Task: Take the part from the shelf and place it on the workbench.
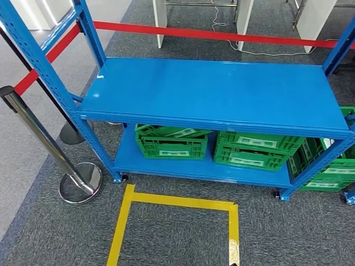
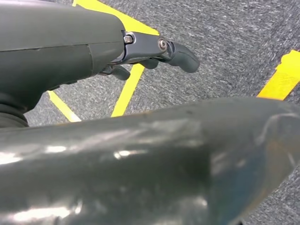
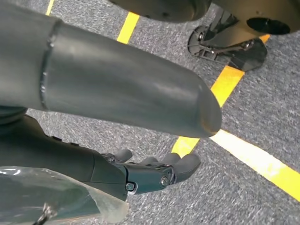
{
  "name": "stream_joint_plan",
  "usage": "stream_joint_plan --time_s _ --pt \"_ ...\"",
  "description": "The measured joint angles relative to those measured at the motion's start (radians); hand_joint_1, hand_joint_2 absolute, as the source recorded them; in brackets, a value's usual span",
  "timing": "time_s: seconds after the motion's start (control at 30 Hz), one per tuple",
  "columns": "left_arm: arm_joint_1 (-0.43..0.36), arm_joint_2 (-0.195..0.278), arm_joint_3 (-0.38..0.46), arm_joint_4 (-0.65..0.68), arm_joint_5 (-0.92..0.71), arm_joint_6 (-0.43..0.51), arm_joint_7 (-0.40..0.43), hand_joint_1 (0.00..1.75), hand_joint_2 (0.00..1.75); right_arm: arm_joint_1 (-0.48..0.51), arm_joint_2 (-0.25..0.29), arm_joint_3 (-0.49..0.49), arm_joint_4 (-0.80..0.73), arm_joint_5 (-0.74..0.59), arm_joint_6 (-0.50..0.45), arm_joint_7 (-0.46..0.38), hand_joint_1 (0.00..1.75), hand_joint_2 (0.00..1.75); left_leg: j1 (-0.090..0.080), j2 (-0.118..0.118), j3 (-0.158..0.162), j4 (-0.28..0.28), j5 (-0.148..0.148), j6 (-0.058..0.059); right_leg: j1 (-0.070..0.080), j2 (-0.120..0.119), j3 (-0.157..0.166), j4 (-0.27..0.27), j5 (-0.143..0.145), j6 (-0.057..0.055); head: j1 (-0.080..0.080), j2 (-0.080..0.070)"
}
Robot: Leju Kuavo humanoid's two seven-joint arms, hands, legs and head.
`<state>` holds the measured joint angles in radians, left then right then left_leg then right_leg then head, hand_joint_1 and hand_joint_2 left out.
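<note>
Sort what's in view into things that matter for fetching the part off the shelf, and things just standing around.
For the job:
blue shelf
green crates on its lower level, possibly holding the part
left hand, holding nothing
right hand, holding nothing

Just around:
red barrier tape
chrome stanchion
yellow floor tape

Green plastic crates (image 1: 251, 149) sat on the lower board of a blue metal rack, two side by side; more green crates (image 1: 330, 172) stood on the floor just beside its right leg. Yellow tape (image 1: 176, 200) marked a square outline on grey carpet (image 1: 50, 233). A chrome stanchion (image 1: 50, 147) stood left, red belt (image 1: 201, 34) running behind the rack.
</note>
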<state>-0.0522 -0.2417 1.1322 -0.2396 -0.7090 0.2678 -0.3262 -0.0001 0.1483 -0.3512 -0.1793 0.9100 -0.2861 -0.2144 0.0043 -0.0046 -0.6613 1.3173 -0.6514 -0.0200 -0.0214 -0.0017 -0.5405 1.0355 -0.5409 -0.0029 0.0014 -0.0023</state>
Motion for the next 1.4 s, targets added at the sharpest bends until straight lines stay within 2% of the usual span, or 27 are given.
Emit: stream_joint_plan --time_s 0.03,0.1,0.13,0.17,0.27,0.33,0.37,0.43,0.47,0.5,0.53,0.6,0.63,0.67,0.73,0.8,0.83,0.9,0.97,1.0,1.03,1.1,1.13,1.17,1.27,1.33,1.4 --pt "0.001 0.0 0.0 0.0 0.0 0.0 0.0 0.0 0.0 0.0 0.0 0.0 0.0 0.0 0.0 0.0 0.0 0.0 0.0 0.0 0.001 -0.028 0.038 0.002 0.0 0.002 0.01 0.0 -0.007 0.001 0.0 0.0" --pt "0.002 0.001 0.0 0.0 0.0 0.0 0.0 0.0 0.0 0.001 0.0 0.0 0.0 0.001 0.0 0.0 0.0 0.0 -0.002 0.0 0.035 -0.147 0.131 0.012 0.0 0.005 0.028 -0.001 -0.022 0.008 0.0 0.0" --pt "0.002 0.001 0.0 0.0 0.0 0.0 0.001 0.0 0.0 0.0 0.0 0.0 0.0 0.001 0.0 0.0 0.0 0.0 -0.004 0.0 0.055 -0.203 0.157 0.017 0.002 0.006 0.032 -0.001 -0.029 0.013 0.0 0.0" --pt "0.001 0.001 0.001 0.0 0.0 0.0 0.002 0.0 0.0 -0.001 0.0 0.0 0.0 0.002 0.001 0.0 0.0 0.0 -0.006 0.0 0.069 -0.239 0.164 0.021 0.003 0.005 0.034 -0.003 -0.034 0.017 0.001 0.0" --pt "0.001 0.001 0.001 0.0 0.0 -0.001 0.004 0.0 0.0 -0.003 0.0 0.0 0.001 0.002 0.001 0.0 0.0 0.0 -0.007 -0.002 0.086 -0.271 0.149 0.032 0.004 0.002 0.041 -0.015 -0.041 0.033 0.001 0.0" --pt "0.002 0.001 0.001 0.0 0.0 -0.001 0.004 0.0 0.0 -0.004 0.0 0.0 0.0 0.002 0.001 0.0 0.0 0.0 -0.002 -0.002 0.099 -0.285 0.149 0.042 0.004 0.001 0.035 0.008 -0.058 0.042 0.003 0.0" --pt "0.001 0.0 0.001 0.0 0.0 -0.002 0.004 0.0 0.0 -0.005 0.0 0.0 0.0 0.002 0.001 0.0 0.0 0.0 0.001 -0.001 0.106 -0.29 0.148 0.047 0.004 0.001 0.013 0.049 -0.076 0.046 0.005 0.0" --pt "-0.001 0.0 0.001 0.0 0.0 -0.003 0.005 0.0 0.0 -0.006 0.0 0.0 0.0 0.002 0.001 -0.001 0.0 0.0 0.0 0.0 0.114 -0.292 0.141 0.054 0.004 0.001 -0.064 0.17 -0.116 0.049 0.007 0.0" --pt "-0.001 0.0 0.001 0.0 0.0 -0.003 0.005 0.0 0.0 -0.004 0.0 0.0 0.0 0.002 0.002 -0.001 0.0 0.0 -0.001 0.0 0.118 -0.292 0.137 0.055 0.003 0.001 -0.101 0.219 -0.123 0.05 0.008 0.0" --pt "-0.001 0.0 0.001 0.0 0.0 -0.003 0.005 0.0 0.0 -0.002 0.0 0.0 0.0 0.002 0.002 0.0 0.0 0.0 -0.001 -0.001 0.125 -0.292 0.13 0.055 0.003 0.001 -0.126 0.239 -0.11 0.05 0.008 0.0" --pt "0.001 0.0 0.001 0.0 0.0 -0.003 0.005 0.0 0.0 0.0 0.0 0.0 0.0 0.002 0.002 0.0 0.0 0.0 -0.001 -0.002 0.134 -0.292 0.123 0.055 0.003 0.001 -0.133 0.224 -0.078 0.05 0.008 0.0" --pt "0.003 0.0 0.001 0.0 0.0 -0.003 0.005 0.0 0.0 0.001 0.0 0.0 0.0 0.002 0.002 0.0 0.0 0.0 -0.001 -0.003 0.155 -0.292 0.106 0.05 0.003 0.0 -0.104 0.119 0.009 0.047 0.009 0.0" --pt "0.002 -0.001 0.001 0.0 0.0 -0.003 0.006 0.0 0.0 0.001 0.0 0.0 0.0 0.002 0.002 0.0 0.0 0.0 -0.002 -0.003 0.163 -0.291 0.097 0.045 0.005 0.0 -0.081 0.067 0.035 0.044 0.009 0.0" --pt "0.001 -0.001 0.001 0.0 0.0 -0.003 0.006 0.0 0.0 0.0 0.0 0.0 0.001 0.002 0.002 0.0 0.0 0.0 -0.003 -0.003 0.167 -0.291 0.091 0.04 0.007 0.001 -0.064 0.033 0.046 0.039 0.008 0.0" --pt "-0.003 -0.001 0.001 0.0 0.0 -0.003 0.006 0.0 0.0 0.0 0.0 0.0 0.001 0.002 0.002 0.0 0.0 0.0 -0.005 -0.003 0.171 -0.295 0.085 0.029 0.011 0.003 -0.05 0.016 0.037 0.029 0.006 0.0" --pt "-0.005 -0.001 0.001 0.0 -0.005 -0.003 0.007 0.0 0.0 0.001 0.0 0.0 0.001 0.005 0.002 0.0 0.0 0.0 -0.003 -0.003 0.175 -0.295 0.078 0.021 0.007 0.004 -0.044 0.009 0.033 0.018 0.004 0.0" --pt "-0.005 0.0 0.0 0.0 -0.016 -0.004 0.011 0.0 0.0 0.001 -0.001 0.0 0.0 0.012 0.004 0.001 0.0 0.0 -0.003 -0.003 0.17 -0.277 0.067 0.016 0.005 0.004 -0.039 0.005 0.031 0.013 0.004 0.0" --pt "-0.009 0.0 -0.01 0.0 -0.051 -0.004 0.03 0.0 0.0 -0.002 -0.001 0.004 0.001 0.036 0.013 0.008 0.0 0.0 0.0 -0.002 0.121 -0.178 0.024 0.005 0.003 0.001 -0.026 -0.001 0.025 0.003 0.001 0.0" --pt "-0.016 -0.001 -0.026 0.002 -0.075 0.001 0.05 0.0 0.0 -0.006 -0.001 0.01 0.001 0.056 0.022 0.017 0.0 0.0 0.002 -0.002 0.042 -0.05 -0.012 -0.001 0.003 -0.001 -0.015 -0.002 0.016 -0.002 0.0 0.0" --pt "-0.019 -0.001 -0.031 0.003 -0.079 0.004 0.056 0.0 0.0 -0.008 -0.001 0.012 0.001 0.06 0.025 0.021 0.0 0.0 0.002 -0.002 0.015 -0.018 -0.006 -0.002 0.003 0.0 -0.008 -0.002 0.01 -0.002 0.0 0.0" --pt "-0.021 -0.002 -0.035 0.003 -0.08 0.005 0.059 0.0 0.0 -0.009 -0.001 0.013 0.001 0.063 0.027 0.023 0.0 0.0 0.003 -0.002 0.004 -0.02 0.019 -0.001 0.003 0.001 0.0 -0.002 0.005 -0.002 0.0 0.0" --pt "-0.024 -0.002 -0.043 0.004 -0.082 0.006 0.06 0.0 0.0 -0.011 0.0 0.015 0.001 0.066 0.03 0.025 0.0 0.0 0.003 -0.002 0.027 -0.119 0.111 0.005 0.003 0.005 0.018 -0.002 -0.008 0.002 0.0 0.0" --pt "-0.025 -0.001 -0.046 0.005 -0.083 0.006 0.06 0.0 0.0 -0.012 0.0 0.017 0.001 0.067 0.031 0.025 0.0 0.0 0.001 -0.002 0.044 -0.173 0.146 0.01 0.003 0.006 0.024 -0.003 -0.015 0.006 0.001 0.0" --pt "-0.027 -0.002 -0.047 0.006 -0.083 0.006 0.06 0.0 0.0 -0.013 0.0 0.019 0.001 0.067 0.032 0.025 0.0 0.0 -0.002 -0.002 0.062 -0.222 0.165 0.016 0.004 0.008 0.028 -0.004 -0.02 0.011 0.001 0.0" --pt "-0.03 -0.002 -0.048 0.007 -0.082 0.007 0.06 0.0 0.0 -0.017 0.0 0.021 0.001 0.068 0.033 0.025 0.0 0.0 -0.008 -0.002 0.08 -0.27 0.155 0.03 0.006 0.007 0.031 -0.012 -0.022 0.028 0.002 0.0" --pt "-0.028 -0.002 -0.049 0.007 -0.082 0.007 0.06 0.0 0.0 -0.018 0.0 0.022 0.001 0.068 0.035 0.026 0.0 0.0 -0.004 -0.002 0.088 -0.284 0.155 0.04 0.005 0.005 0.027 -0.006 -0.03 0.038 0.003 0.0" --pt "-0.031 -0.003 -0.05 0.008 -0.082 0.008 0.06 0.0 0.0 -0.02 0.0 0.023 0.001 0.067 0.039 0.027 0.0 0.0 0.001 -0.001 0.1 -0.294 0.154 0.05 0.005 0.004 -0.018 0.072 -0.065 0.045 0.005 0.0"
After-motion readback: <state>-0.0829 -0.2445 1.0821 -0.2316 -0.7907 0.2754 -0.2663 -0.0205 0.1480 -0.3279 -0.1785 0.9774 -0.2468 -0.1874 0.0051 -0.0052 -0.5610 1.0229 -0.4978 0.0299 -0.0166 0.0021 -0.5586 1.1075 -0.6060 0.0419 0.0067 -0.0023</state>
